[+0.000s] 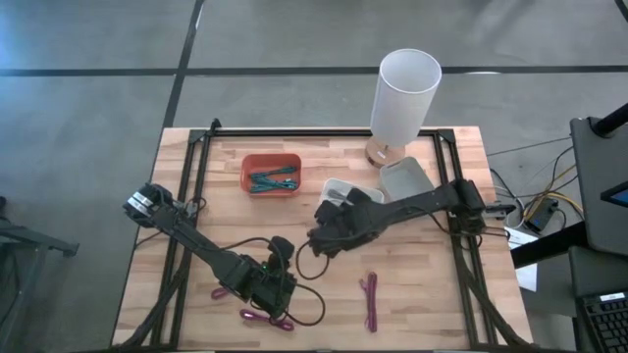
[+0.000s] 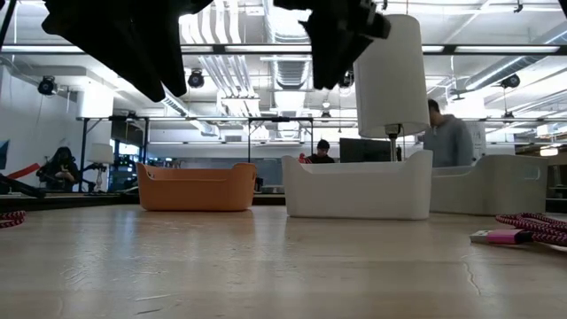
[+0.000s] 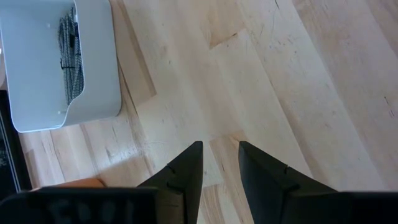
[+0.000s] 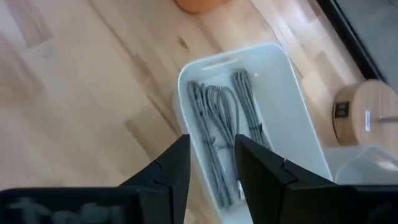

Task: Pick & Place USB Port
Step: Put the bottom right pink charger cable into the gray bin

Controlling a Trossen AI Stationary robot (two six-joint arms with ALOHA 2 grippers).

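Pink USB cables lie flat on the table near its front edge: one point(image 1: 371, 299) to the right, seen with its plug point(image 2: 496, 236) in the low view, and another point(image 1: 265, 316) beside the left arm. My left gripper point(image 1: 280, 253) point(image 3: 221, 155) hovers above bare wood, narrowly open and empty. My right gripper point(image 1: 329, 224) point(image 4: 211, 146) hangs over a white bin point(image 4: 280, 93) of grey cables point(image 4: 217, 118), narrowly open, with nothing between its fingers.
An orange bin point(image 1: 272, 175) point(image 2: 195, 186) with teal cables stands at the far left. A grey bin point(image 1: 407, 176) and a white-shaded lamp point(image 1: 404, 93) stand at the far right. Another pink cable point(image 1: 221, 291) lies by the left arm. People show in the room behind.
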